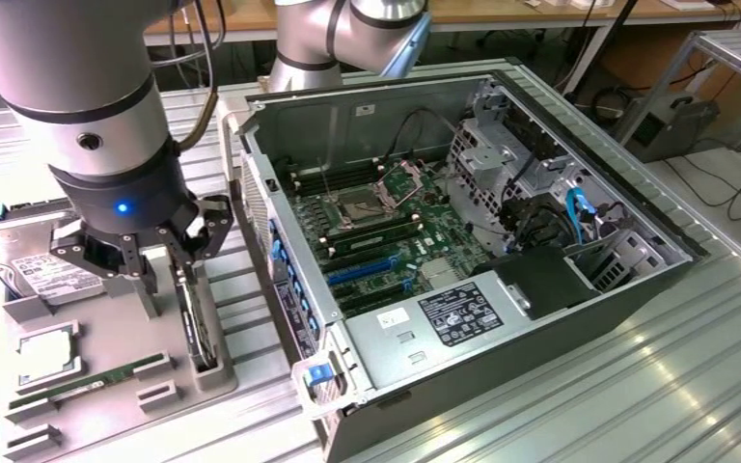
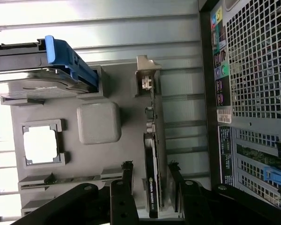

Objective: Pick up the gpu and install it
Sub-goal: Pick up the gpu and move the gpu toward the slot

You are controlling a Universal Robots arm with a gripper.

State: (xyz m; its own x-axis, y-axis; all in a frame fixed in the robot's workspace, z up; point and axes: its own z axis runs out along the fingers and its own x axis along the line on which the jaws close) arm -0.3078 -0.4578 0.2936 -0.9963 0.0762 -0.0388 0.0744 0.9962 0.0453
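Black fingers spread astride thin flat gpu (standing edgewise).

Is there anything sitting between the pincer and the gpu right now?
Nothing visible does. The open pincer hangs right over the gpu, one finger on each side of the card, which stands on edge in the gray holder tray.

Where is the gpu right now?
At the exterior view's left, the gpu stands on edge in the gray tray beside the case, with the open pincer straddling it.
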